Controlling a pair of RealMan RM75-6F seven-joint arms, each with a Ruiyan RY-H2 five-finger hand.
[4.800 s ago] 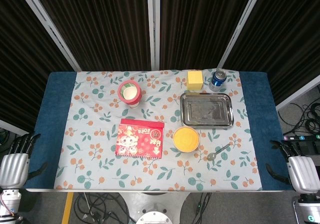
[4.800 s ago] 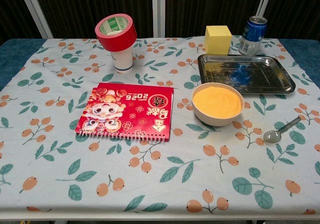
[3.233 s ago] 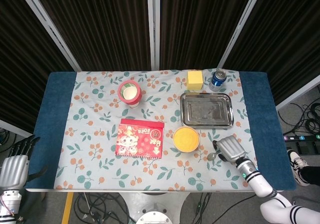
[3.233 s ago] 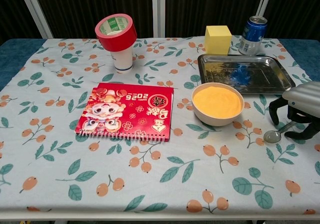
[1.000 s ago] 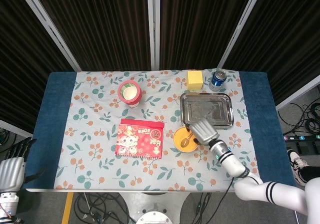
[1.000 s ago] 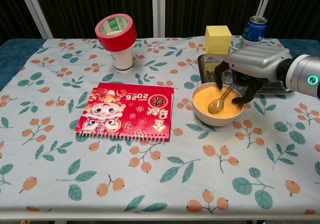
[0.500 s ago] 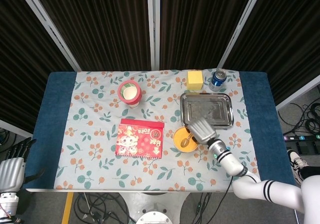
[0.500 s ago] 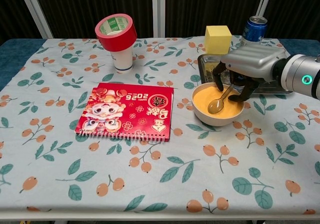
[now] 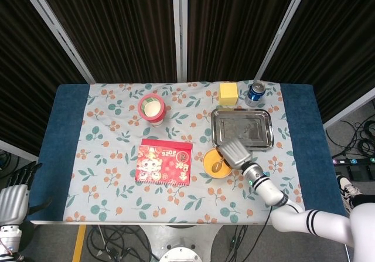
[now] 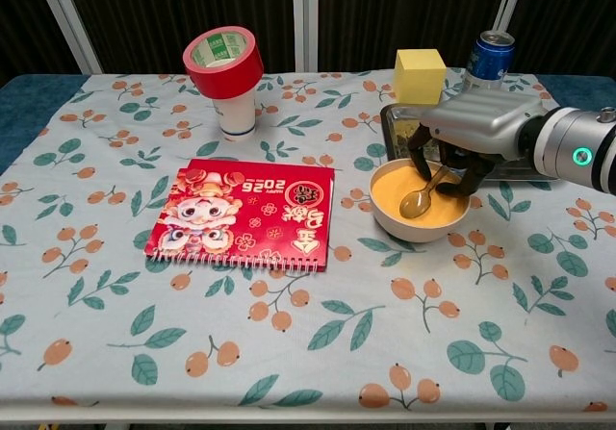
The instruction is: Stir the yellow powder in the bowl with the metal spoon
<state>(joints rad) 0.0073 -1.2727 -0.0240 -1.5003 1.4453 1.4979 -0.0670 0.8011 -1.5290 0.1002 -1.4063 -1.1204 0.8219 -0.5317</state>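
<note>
Nearest, we are parking our left hand (image 9: pixel 13 198) off the table's near left corner, fingers apart and empty, well apart from the work. Further in, on the right, the bowl (image 10: pixel 420 200) is sitting just near of the tray (image 10: pixel 539 165), and our right hand (image 10: pixel 469 122) is hovering over its far right rim, pinching the spoon (image 10: pixel 423 195). We are slanting the handle up to the far right while the spoon's head is lying in the powder (image 10: pixel 395 189) below and left of the hand, so stirring is falling to the right hand.
</note>
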